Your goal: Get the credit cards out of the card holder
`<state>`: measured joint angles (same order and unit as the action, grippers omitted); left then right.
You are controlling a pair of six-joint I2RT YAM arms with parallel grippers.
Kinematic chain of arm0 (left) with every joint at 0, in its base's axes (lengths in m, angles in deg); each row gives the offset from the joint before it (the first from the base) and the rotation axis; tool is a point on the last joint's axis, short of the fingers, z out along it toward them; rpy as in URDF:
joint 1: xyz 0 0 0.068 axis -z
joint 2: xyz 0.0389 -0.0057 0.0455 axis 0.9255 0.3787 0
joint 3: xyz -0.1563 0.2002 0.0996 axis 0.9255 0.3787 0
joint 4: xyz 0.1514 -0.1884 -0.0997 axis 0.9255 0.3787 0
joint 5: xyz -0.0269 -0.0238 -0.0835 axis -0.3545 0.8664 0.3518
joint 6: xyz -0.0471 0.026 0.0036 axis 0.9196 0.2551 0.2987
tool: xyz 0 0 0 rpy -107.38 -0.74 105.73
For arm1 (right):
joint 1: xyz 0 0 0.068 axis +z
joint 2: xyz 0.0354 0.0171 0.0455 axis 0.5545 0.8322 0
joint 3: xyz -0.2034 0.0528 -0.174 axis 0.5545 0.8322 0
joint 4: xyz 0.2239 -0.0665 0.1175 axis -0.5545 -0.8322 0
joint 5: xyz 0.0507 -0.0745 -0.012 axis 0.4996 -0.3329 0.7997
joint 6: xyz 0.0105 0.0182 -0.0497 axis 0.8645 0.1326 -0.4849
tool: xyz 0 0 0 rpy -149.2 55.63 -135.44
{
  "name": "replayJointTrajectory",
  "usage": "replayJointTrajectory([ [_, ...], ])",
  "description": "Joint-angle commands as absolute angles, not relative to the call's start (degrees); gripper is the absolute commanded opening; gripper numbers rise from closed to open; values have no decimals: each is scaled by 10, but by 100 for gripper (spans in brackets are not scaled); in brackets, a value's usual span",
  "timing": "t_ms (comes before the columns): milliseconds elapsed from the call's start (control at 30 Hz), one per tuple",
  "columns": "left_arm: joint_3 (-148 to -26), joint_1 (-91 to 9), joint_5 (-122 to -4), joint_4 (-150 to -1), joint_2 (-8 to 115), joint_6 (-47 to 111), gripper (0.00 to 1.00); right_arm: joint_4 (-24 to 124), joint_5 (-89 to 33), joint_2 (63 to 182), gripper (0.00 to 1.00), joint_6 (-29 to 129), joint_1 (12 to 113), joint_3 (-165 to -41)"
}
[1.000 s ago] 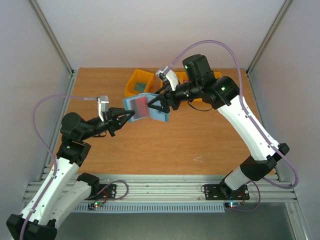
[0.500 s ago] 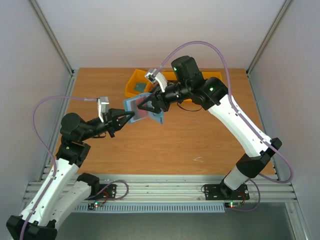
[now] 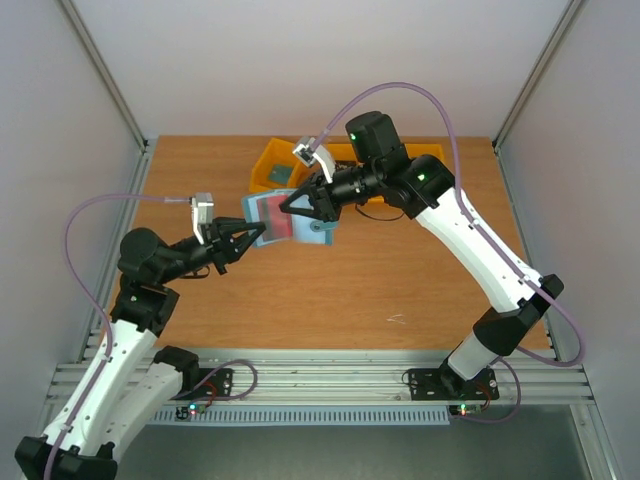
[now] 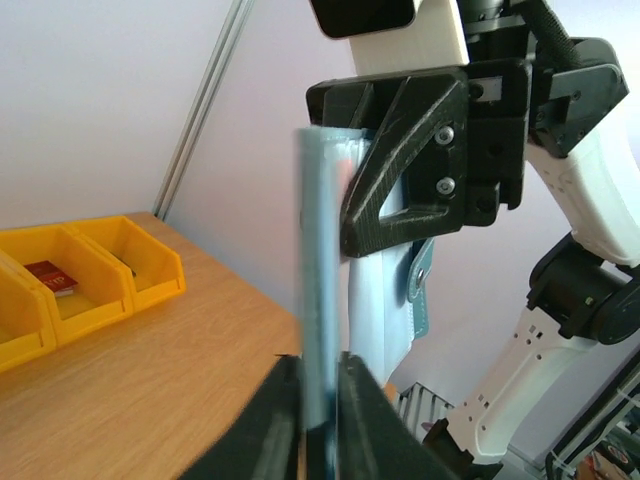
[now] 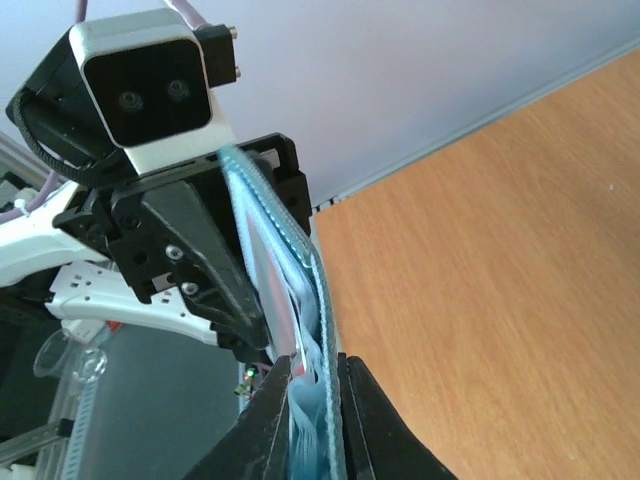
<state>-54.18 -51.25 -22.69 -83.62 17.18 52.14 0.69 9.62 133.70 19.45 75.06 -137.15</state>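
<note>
The slate-blue card holder (image 3: 308, 233) hangs open in the air above the table, held between both grippers. My left gripper (image 3: 251, 234) is shut on its left edge (image 4: 320, 300). My right gripper (image 3: 288, 206) comes from the far side and is shut on the other flap (image 5: 285, 250). The edge of a red credit card (image 3: 272, 213) lies between the right fingers (image 5: 268, 420) along with the pockets. In the left wrist view the closure tab (image 4: 421, 284) hangs beside the right gripper's black fingers (image 4: 400, 170). Any other cards are hidden in the pockets.
Yellow bins (image 3: 279, 165) stand at the back of the wooden table (image 3: 400, 290), just behind the right wrist. One bin holds a small red item (image 4: 48, 275). Grey walls close in the left and right sides.
My right gripper, open a second ago, has moved left onto the holder and shut on it. The holder and my left gripper have shifted slightly left.
</note>
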Motion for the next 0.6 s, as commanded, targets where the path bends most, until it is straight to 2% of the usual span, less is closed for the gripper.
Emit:
replayJointTrajectory([
  [0, -546, -523, -202, -920, 154, 568, 19, 26, 148, 1332, 1, 187, 740, -1347],
  [267, -541, -540, -212, -924, 148, 588, 24, 30, 194, 1316, 1, 188, 719, -1336],
  [567, -541, -548, -253, -902, 154, 572, 18, 17, 245, 1313, 1, 176, 718, -1338],
])
